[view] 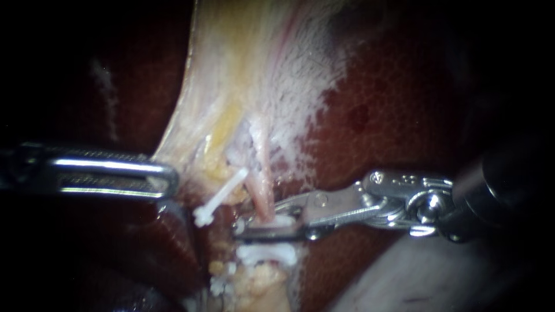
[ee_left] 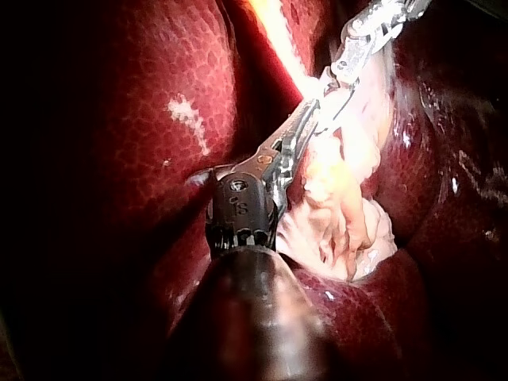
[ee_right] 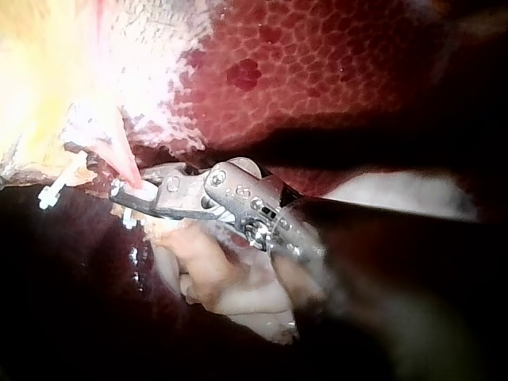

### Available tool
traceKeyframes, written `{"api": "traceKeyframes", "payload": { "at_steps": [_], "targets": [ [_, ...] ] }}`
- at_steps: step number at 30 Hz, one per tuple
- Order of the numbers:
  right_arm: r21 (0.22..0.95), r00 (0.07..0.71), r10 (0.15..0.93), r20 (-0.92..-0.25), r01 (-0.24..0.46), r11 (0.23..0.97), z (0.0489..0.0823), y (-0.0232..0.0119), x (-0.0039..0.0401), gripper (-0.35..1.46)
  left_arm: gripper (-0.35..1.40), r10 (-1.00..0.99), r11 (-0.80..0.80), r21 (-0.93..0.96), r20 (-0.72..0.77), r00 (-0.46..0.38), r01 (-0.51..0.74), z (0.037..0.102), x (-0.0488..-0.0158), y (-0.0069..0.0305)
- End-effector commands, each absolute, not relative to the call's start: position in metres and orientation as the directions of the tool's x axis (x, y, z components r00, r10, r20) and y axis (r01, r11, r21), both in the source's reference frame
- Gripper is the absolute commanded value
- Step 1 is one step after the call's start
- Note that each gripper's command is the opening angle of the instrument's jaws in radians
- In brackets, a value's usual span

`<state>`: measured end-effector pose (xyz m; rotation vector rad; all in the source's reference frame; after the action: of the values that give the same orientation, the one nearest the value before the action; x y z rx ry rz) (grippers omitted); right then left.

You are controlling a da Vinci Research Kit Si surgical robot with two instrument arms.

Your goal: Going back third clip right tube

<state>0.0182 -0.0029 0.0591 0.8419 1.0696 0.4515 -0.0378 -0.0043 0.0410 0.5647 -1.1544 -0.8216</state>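
A pink tube (view: 261, 193) runs down from the pale gallbladder (view: 243, 69) into the jaws of my right instrument (view: 248, 225). Those jaws stand open around it, and a white clip (view: 280, 220) lies between them on the tube. A second white clip (view: 266, 253) sits just below the jaws. A third clip (view: 222, 195) lies slanted to the left. In the right wrist view the right instrument (ee_right: 119, 193) shows the tube (ee_right: 119, 151) and the clip (ee_right: 144, 191) at its tip. My left instrument (view: 170, 179) is shut on the gallbladder's edge, as also seen in the left wrist view (ee_left: 321, 111).
Dark red liver (view: 393, 104) surrounds the field. Yellow fatty bits (view: 260, 277) lie below the clips. A pale fold of tissue (view: 416, 277) sits under the right instrument's shaft.
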Motion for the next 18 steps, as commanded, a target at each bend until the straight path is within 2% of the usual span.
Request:
{"api": "traceKeyframes", "payload": {
  "at_steps": [1, 10, 11, 12, 15, 18],
  "targets": [
    [0.784, 0.434, 0.69, -0.579, 0.067, 0.617, 0.0591, -0.0029, 0.0182, -0.35, -0.35, -0.805, 0.592, 0.759, 0.566, 0.176, 0.271, 0.041, -0.0378, -0.0043],
    [0.785, 0.437, 0.688, -0.58, 0.073, 0.615, 0.0596, -0.003, 0.0183, -0.35, -0.35, -0.805, 0.592, 0.759, 0.566, 0.176, 0.271, 0.041, -0.0378, -0.0043],
    [0.781, 0.437, 0.684, -0.585, 0.076, 0.62, 0.0597, -0.003, 0.0184, -0.26, -0.35, -0.805, 0.592, 0.759, 0.566, 0.176, 0.271, 0.041, -0.0378, -0.0043],
    [0.764, 0.435, 0.665, -0.607, 0.088, 0.64, 0.0598, -0.0029, 0.0184, -0.08, -0.35, -0.805, 0.592, 0.759, 0.566, 0.176, 0.271, 0.041, -0.0378, -0.0043],
    [0.705, 0.423, 0.607, -0.673, 0.119, 0.699, 0.0598, -0.0029, 0.0186, 0.3, -0.35, -0.805, 0.592, 0.759, 0.566, 0.176, 0.27, 0.041, -0.0378, -0.0043],
    [0.648, 0.412, 0.548, -0.728, 0.153, 0.746, 0.0597, -0.0027, 0.0188, 0.48, -0.35, -0.805, 0.593, 0.759, 0.566, 0.177, 0.27, 0.0411, -0.0377, -0.0043]
  ]
}}
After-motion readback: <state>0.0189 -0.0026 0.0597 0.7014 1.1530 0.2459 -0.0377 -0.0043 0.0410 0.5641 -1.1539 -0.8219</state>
